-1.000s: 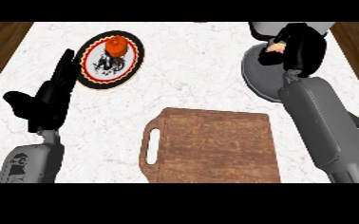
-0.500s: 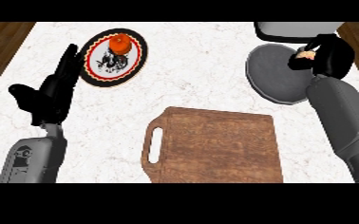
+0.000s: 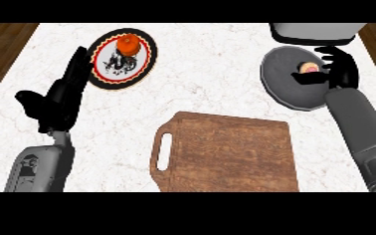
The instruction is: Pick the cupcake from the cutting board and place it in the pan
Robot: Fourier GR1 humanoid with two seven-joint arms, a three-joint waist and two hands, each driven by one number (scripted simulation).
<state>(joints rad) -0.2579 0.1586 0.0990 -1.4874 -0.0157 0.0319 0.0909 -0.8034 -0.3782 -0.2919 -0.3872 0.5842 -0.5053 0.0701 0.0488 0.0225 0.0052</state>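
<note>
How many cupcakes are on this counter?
1: the cupcake lies in the grey pan at the right, beside the right hand. None shows on the cutting board; none seems hidden.

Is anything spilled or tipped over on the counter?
Nothing stands out. The cupcake sits in the pan next to the right hand, the cutting board lies flat, and the plate looks tidy.
</note>
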